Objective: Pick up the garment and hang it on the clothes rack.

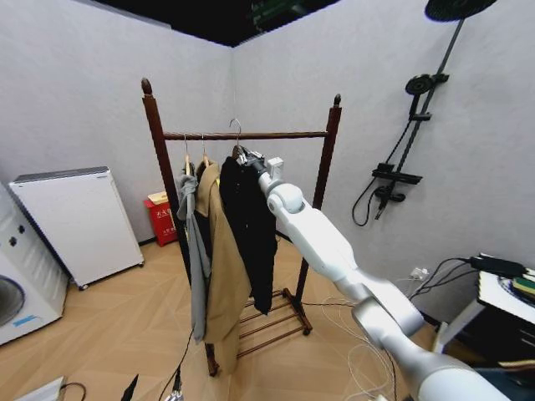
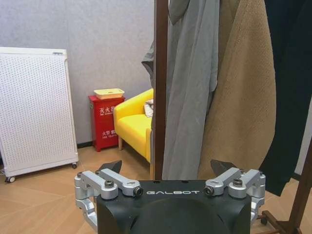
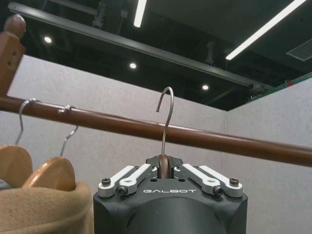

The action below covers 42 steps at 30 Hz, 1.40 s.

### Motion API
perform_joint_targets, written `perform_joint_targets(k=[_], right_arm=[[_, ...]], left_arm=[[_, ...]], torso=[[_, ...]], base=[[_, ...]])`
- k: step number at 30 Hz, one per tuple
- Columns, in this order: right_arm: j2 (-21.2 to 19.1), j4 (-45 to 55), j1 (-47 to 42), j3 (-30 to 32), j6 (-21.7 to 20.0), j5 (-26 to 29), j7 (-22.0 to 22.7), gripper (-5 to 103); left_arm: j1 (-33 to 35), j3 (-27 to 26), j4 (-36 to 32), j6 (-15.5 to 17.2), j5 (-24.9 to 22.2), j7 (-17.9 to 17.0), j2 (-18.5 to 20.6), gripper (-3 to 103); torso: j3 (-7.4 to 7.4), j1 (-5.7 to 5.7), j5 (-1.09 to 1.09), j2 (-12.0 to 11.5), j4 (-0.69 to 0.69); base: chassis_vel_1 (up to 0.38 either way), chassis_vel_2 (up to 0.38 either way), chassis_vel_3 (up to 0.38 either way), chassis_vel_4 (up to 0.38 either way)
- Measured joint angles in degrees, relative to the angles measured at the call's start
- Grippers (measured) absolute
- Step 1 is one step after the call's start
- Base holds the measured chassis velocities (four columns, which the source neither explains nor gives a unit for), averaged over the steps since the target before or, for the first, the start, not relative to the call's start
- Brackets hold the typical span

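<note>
Right gripper (image 3: 164,171) clenched on wooden hanger neck; its curved metal hook (image 3: 165,117) sits above the round top bar (image 3: 204,138), contact unclear. Black coat (image 1: 251,225) hangs beside tan coat (image 1: 221,259). Left gripper (image 2: 168,178) spread, low by rack post (image 2: 160,87).

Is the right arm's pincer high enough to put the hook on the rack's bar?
Probably yes. The right pincer holds the hook with its tip above the bar, nothing between them.

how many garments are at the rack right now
3: a grey hooded jacket leftmost, a tan coat beside it, and the black garment held by the right end effector.
</note>
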Motion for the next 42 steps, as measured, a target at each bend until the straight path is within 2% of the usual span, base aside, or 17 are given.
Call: perform_joint_targets(k=[9,15,18,19,20,22,23,24,25,26,28,29,31,36,38,40,42], right_arm=[[1.12,-1.25,-1.85,0.02,-2.80,0.42,-0.10,6],[-1.24,5.10,-5.51,-0.16,-4.99,2.81,1.08,25],[-4.56,14.61,-9.43,0.96,-5.66,4.63,2.22,41],[-4.56,14.61,-9.43,0.96,-5.66,4.63,2.22,41],[-7.03,19.24,-11.92,2.54,-5.74,5.29,2.38,46],[-7.95,20.70,-12.90,3.21,-5.74,5.29,2.42,51],[-12.07,25.44,-16.17,5.72,-5.84,5.14,2.45,57],[-12.07,25.44,-16.17,5.72,-5.84,5.14,2.45,57],[-15.89,29.14,-18.95,8.06,-6.26,5.29,2.64,62],[-15.89,29.14,-18.95,8.06,-6.26,5.29,2.64,62],[-24.95,41.62,-31.29,16.18,-8.17,6.88,4.00,79],[-24.95,41.62,-31.29,16.18,-8.17,6.88,4.00,79],[-28.39,51.43,-43.75,22.67,-10.16,9.61,6.82,90],[-29.57,61.67,-57.76,29.77,-11.47,10.93,10.15,98],[-28.17,70.11,-74.33,36.62,-11.41,7.51,12.75,100],[-27.34,71.44,-78.44,37.91,-11.00,6.10,12.81,100],[-24.00,73.90,-89.85,40.57,-6.89,-0.05,12.08,100]], left_arm=[[0.00,-0.01,0.00,0.00,0.00,-0.01,0.00,100],[-0.01,-0.01,-0.01,0.00,0.00,0.01,0.00,100],[0.00,0.00,0.00,0.00,0.00,0.03,0.00,100],[0.00,0.00,0.00,0.00,0.00,0.03,0.00,100],[0.00,0.00,0.00,0.00,0.00,0.02,0.00,100],[-0.01,0.01,0.00,0.00,0.00,0.03,0.00,100],[0.00,0.01,0.00,0.00,0.00,0.02,0.00,100],[0.00,0.01,0.00,0.00,0.00,0.02,0.00,100],[0.00,-0.02,0.00,0.00,0.00,0.00,0.00,100],[0.00,-0.02,0.00,0.00,0.00,0.00,0.00,100],[0.00,0.00,0.00,0.01,0.00,0.01,0.00,100],[0.00,0.00,0.00,0.01,0.00,0.01,0.00,100],[-0.01,0.01,-0.01,0.01,0.00,0.03,0.00,100],[0.00,0.01,0.00,0.00,0.00,0.02,0.00,100],[0.00,0.01,0.00,0.00,0.00,0.01,0.00,100],[0.00,-0.01,0.00,0.00,0.00,0.00,0.00,100],[0.00,-0.01,0.00,0.00,0.00,0.01,0.00,100]], torso=[[-0.02,-0.01,0.01,0.01,0.02],[-0.01,-0.01,0.00,0.02,0.03],[-0.01,-0.01,0.01,0.01,0.04],[-0.01,-0.01,0.01,0.01,0.04],[-0.02,-0.02,-0.01,0.02,0.05],[-0.02,-0.02,0.00,0.02,0.03],[0.00,-0.01,0.01,0.01,0.07],[0.00,-0.01,0.01,0.01,0.07],[-0.01,-0.01,0.01,0.01,0.04],[-0.01,-0.01,0.01,0.01,0.04],[-0.02,-0.01,0.03,0.01,-0.06],[-0.02,-0.01,0.03,0.01,-0.06],[-0.01,-0.01,0.07,0.01,-0.01],[-0.03,-0.03,-0.01,0.02,0.03],[-0.02,-0.02,-0.01,0.02,0.05],[-0.02,-0.02,-0.01,0.02,0.04],[-0.02,-0.02,0.01,0.01,0.02]], base=[[0.000,0.000,0.000,0.000],[0.000,0.000,0.000,0.000],[0.000,0.000,0.000,0.000],[0.000,0.000,0.000,0.000],[0.000,0.000,0.000,0.000],[0.000,0.000,0.000,0.000],[0.000,0.000,0.000,0.000],[0.000,0.000,0.000,0.000],[0.000,0.000,0.000,0.000],[0.000,0.000,0.000,0.000],[0.000,0.000,0.000,0.000],[0.000,0.000,0.000,0.000],[0.000,0.000,0.000,0.000],[0.000,0.000,0.000,0.000],[0.000,0.000,0.000,0.000],[0.000,0.000,0.000,0.000],[0.000,0.000,0.000,0.000]])
